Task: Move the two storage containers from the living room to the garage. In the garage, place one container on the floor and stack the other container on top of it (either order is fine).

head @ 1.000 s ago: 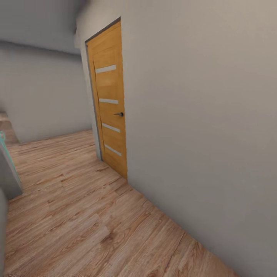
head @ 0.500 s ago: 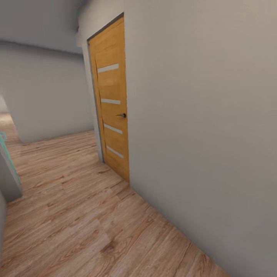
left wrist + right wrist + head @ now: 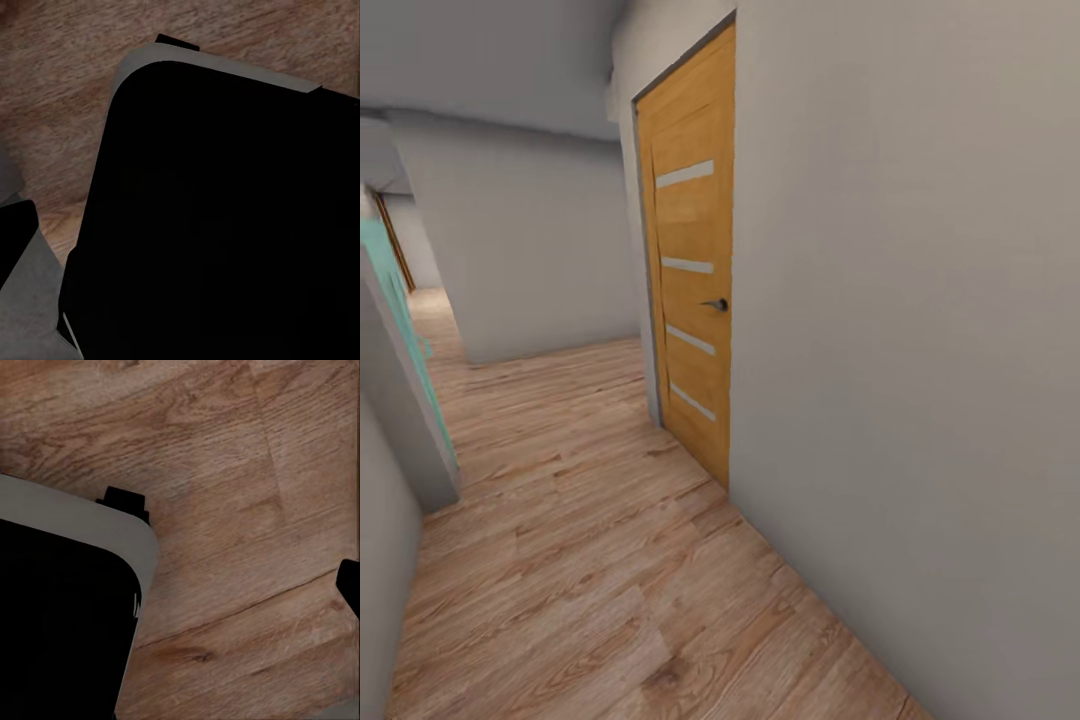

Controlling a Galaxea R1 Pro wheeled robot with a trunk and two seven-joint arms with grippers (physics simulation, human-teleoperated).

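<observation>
Looking down a narrow hallway, the head view takes in a honey-brown wooden door (image 3: 695, 290) with four pale horizontal strips and a small dark handle (image 3: 716, 304), set upright in a plain grey wall (image 3: 920, 350) that runs along the right side of the frame. Light wood-plank flooring (image 3: 590, 570) covers the lower half of the picture and stretches toward a second grey wall (image 3: 525, 250) at the centre left. A teal-edged panel (image 3: 405, 330) leans in at the left edge, with a strip of grey wall below it. Neither storage container can be seen in this corridor, so their place cannot be told.

Pointing downward, the left wrist view is crossed by a large black, round-cornered body with a grey rim (image 3: 225, 67), part of the robot, above the wood planks (image 3: 52, 112) in the upper left of the frame. Whether the left hand is spread or pressed together cannot be told.

Pointing downward too, the right wrist view catches the same kind of black, grey-rimmed body (image 3: 112, 529) in the lower left of the frame, over wood planks (image 3: 247, 510). A dark tip (image 3: 350, 581) pokes in at the right edge; the right hand's state cannot be told.
</observation>
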